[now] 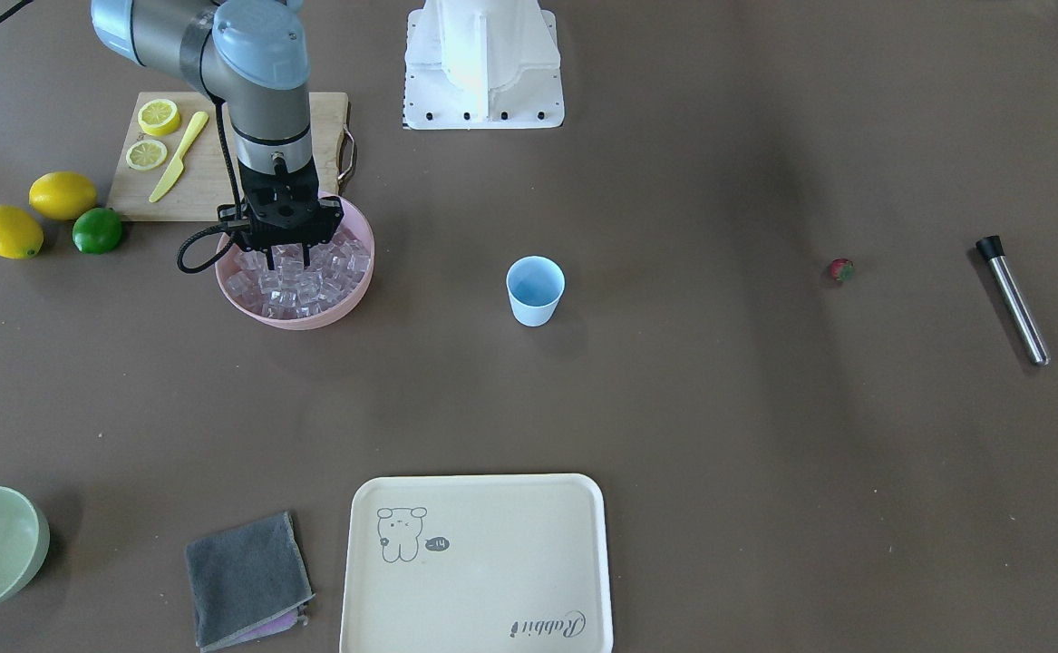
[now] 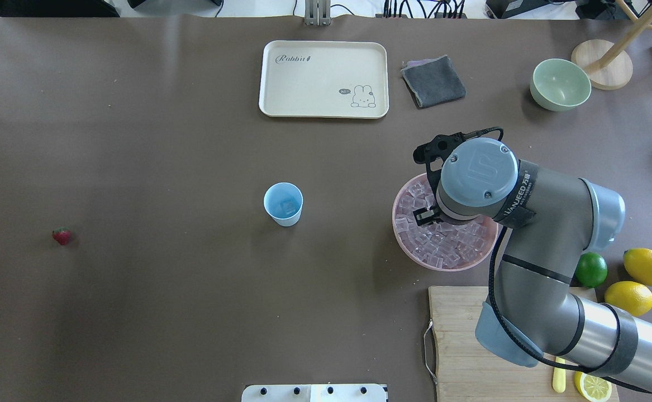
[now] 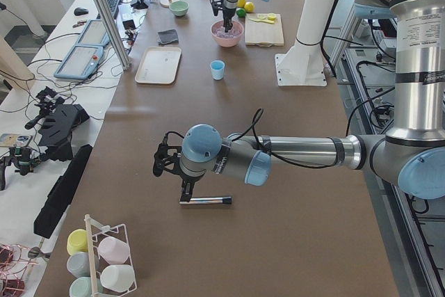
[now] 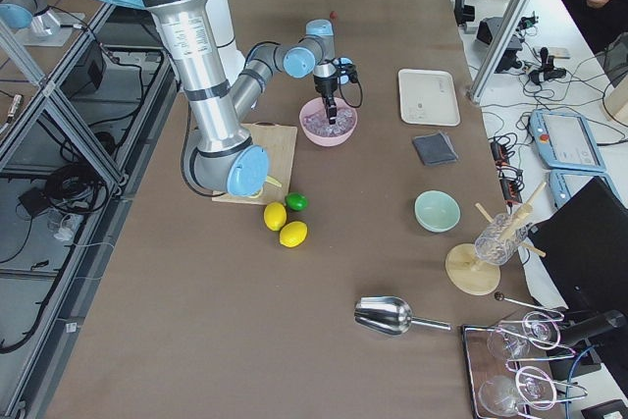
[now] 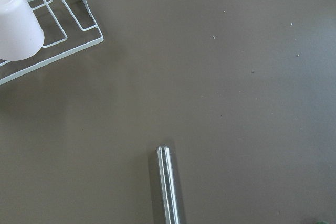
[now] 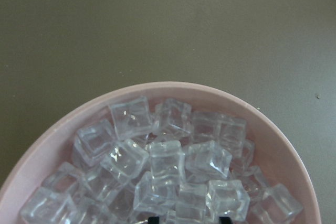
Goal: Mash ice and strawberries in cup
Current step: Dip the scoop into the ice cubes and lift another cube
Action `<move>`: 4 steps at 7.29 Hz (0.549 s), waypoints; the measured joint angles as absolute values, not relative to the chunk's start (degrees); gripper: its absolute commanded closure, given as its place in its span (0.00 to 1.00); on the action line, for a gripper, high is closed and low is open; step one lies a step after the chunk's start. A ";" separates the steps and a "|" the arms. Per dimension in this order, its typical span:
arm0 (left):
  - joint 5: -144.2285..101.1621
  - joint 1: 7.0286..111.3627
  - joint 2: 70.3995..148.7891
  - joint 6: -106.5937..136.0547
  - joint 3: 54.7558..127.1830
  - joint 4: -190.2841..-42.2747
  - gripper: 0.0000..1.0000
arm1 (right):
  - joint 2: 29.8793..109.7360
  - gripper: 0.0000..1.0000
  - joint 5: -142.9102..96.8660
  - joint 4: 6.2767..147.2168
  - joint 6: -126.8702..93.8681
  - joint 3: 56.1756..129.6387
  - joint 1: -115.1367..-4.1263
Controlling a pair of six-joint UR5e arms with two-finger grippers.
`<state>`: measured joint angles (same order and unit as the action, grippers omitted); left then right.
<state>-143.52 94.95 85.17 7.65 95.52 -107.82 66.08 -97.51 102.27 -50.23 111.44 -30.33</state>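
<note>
Overhead order, left to right. Left hand (image 3: 186, 191): poised over a steel rod with a black cap (image 1: 1014, 301) at the counter's (image 2: 136, 139) left end; we cannot tell whether its fingers are apart or together. Strawberry (image 2: 62, 235): alone on bare counter, well left of the cup. Cup (image 2: 283, 204): light blue, upright, mid-counter, touching nothing. Pink bowl (image 1: 293, 319): right of the cup, heaped with ice (image 1: 297, 286). Right hand (image 1: 286, 260): pointing straight down into that bowl, fingers apart, tips just above the top cubes; we see no cube lifted. Lime (image 2: 590, 269) and two lemons (image 2: 638, 282): right of the bowl. Wooden board (image 2: 460, 340): near right, carrying a lemon half and a yellow knife.
</note>
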 measured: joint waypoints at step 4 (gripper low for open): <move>-143.80 95.22 85.09 7.65 95.43 -107.78 0.01 | 65.62 0.72 -97.11 101.73 -50.05 109.60 -30.12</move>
